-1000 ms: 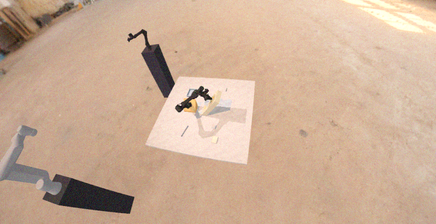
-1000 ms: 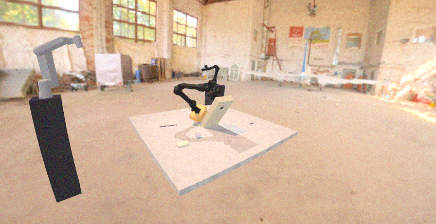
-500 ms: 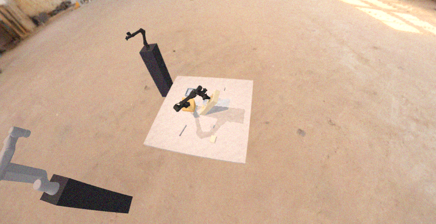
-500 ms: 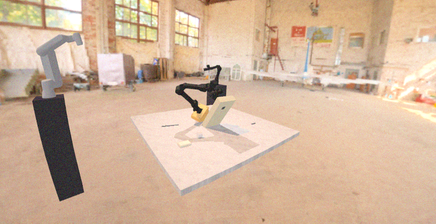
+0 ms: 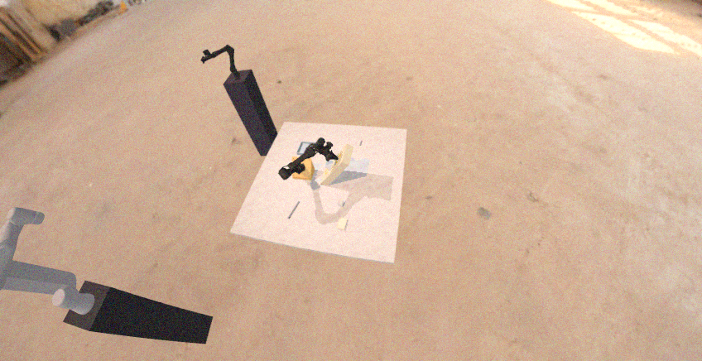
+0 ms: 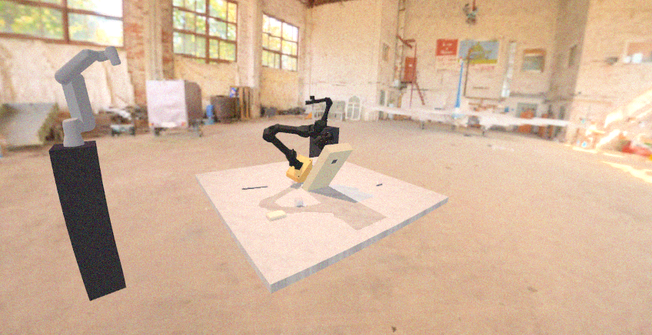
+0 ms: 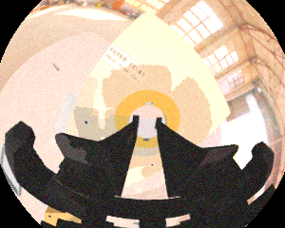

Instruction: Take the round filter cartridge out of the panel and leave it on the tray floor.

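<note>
The cream service panel [image 5: 347,152] [image 6: 329,167] [image 7: 149,40] stands tilted on the white table. The round filter cartridge [image 7: 149,112] shows as a pale disc inside an orange ring [image 7: 173,116] on the panel face. My gripper [image 7: 148,124] [image 5: 337,159] is partly open, with its fingertips at the left and right sides of the disc. They cover the places of the two slots, and I cannot tell how deep they reach. Nothing shows between the fingers. The panel hides the fingertips in the exterior view. The dark-rimmed tray [image 5: 299,149] [image 7: 10,175] lies behind the arm.
An orange block [image 5: 309,170] [image 6: 299,174] stands at my arm's base. A small pale block [image 5: 342,223] [image 6: 275,215] and a dark strip [image 5: 294,209] [image 6: 254,187] lie on the table. Two other arms stand on dark pedestals [image 5: 248,111] [image 5: 147,318] off the table.
</note>
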{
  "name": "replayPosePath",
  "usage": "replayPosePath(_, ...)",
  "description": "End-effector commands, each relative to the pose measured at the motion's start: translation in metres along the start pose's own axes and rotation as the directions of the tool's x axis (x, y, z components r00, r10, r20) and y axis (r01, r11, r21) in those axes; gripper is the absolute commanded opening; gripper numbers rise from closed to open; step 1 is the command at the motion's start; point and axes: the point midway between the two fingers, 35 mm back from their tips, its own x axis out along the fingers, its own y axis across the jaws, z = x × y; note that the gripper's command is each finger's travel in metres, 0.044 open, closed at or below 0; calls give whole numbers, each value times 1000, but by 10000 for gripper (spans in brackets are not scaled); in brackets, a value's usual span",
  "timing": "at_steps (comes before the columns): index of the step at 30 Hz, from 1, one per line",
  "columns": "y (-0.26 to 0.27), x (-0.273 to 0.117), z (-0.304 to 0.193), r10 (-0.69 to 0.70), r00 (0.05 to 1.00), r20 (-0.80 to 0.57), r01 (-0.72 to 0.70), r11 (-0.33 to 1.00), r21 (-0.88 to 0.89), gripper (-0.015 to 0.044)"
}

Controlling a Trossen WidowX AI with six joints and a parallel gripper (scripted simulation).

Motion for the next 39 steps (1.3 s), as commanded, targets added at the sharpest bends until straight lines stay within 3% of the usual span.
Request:
replayPosePath(1, 0, 2, -1, 2, 1000, -1, -2, 1000, -3, 110)
replayPosePath(39, 0, 16, -1, 2, 1000, -1, -2, 1000, -3, 110)
